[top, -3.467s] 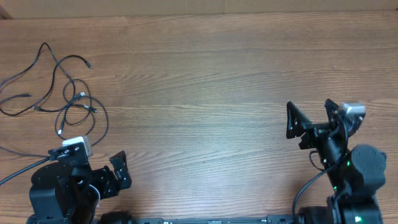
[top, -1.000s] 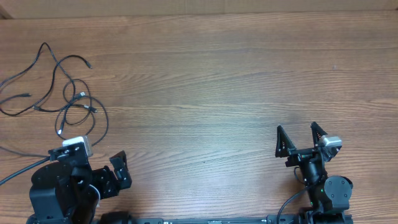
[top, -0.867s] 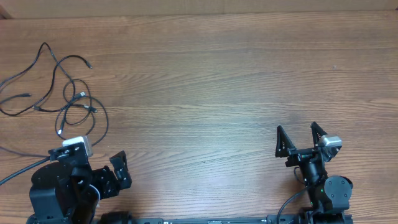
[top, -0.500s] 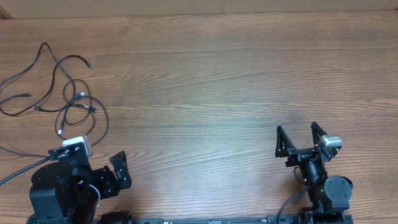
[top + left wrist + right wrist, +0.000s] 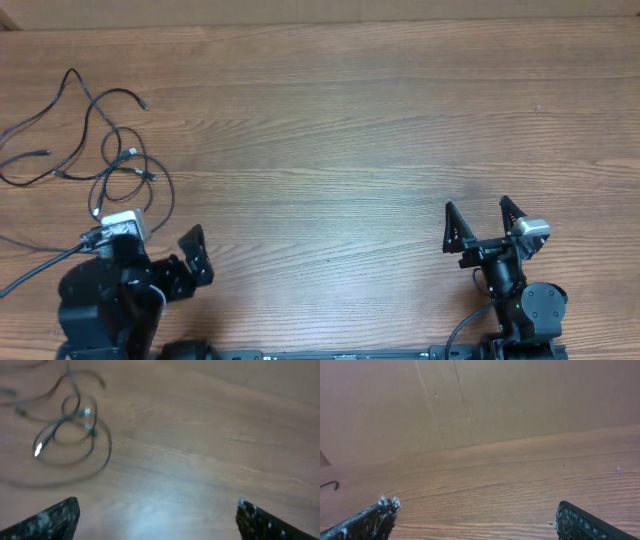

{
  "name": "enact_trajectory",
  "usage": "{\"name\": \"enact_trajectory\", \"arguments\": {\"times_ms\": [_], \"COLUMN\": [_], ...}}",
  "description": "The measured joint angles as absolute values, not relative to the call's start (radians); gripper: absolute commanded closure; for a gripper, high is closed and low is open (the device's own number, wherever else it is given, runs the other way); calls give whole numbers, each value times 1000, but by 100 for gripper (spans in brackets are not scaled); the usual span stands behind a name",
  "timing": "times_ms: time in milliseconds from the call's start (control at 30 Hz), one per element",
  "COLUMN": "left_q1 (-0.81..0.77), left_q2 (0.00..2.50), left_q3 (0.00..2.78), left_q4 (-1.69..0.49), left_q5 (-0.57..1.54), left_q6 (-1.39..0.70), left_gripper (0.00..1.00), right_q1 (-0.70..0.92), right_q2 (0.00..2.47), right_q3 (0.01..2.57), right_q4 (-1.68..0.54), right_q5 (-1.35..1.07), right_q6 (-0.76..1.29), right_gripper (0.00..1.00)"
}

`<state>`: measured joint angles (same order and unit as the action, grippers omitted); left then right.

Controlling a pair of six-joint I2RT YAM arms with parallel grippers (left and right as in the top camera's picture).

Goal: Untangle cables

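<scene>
The cables (image 5: 115, 150) lie loose on the wooden table (image 5: 330, 130) at the far left, thin black cords in overlapping loops with small plug ends. In the left wrist view the cables (image 5: 70, 427) show blurred at upper left, one plug end glinting silvery. My left gripper (image 5: 168, 255) sits near the front left, just below the loops, open and empty; in its own view the left gripper (image 5: 157, 520) has only bare wood between its fingertips. My right gripper (image 5: 478, 218) stands open and empty at the front right, far from the cords, and the right gripper (image 5: 475, 520) faces bare table.
A cardboard wall (image 5: 470, 405) closes the far side of the table. A thicker black arm wire (image 5: 30, 272) trails off the left edge by the left arm's base. A small black cord tip (image 5: 331, 484) shows at the right wrist view's left edge.
My left arm has shifted a little up the table toward the cables in the last half second. The right arm lowered toward the table earlier and has since stayed still.
</scene>
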<state>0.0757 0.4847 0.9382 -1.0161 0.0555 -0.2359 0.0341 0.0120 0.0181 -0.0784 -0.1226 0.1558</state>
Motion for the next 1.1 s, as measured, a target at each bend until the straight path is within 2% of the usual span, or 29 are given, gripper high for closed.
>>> {"name": "enact_trajectory", "arguments": {"times_ms": [400,633,967,1100], "left_q1": [76,76,76,75], "left_q2": [196,33,14,13], "left_q3": [422,247,48,12], "left_q4": [-462,-269,211,218], "left_q5": [152,168,172,171], "left_q6": [-252,-263,-263,-260], "left_gripper": [0,0,1,0], "right_q1": [35,35,35,35], "right_q2": [12,12,12,12], "right_q3": [18,18,18,18], "right_q4": [-78,-78,-79,-78], "right_q5": [-123,-122,-123,-122], "right_q6": [155,155,156,156], "right_gripper": [0,0,0,0]}}
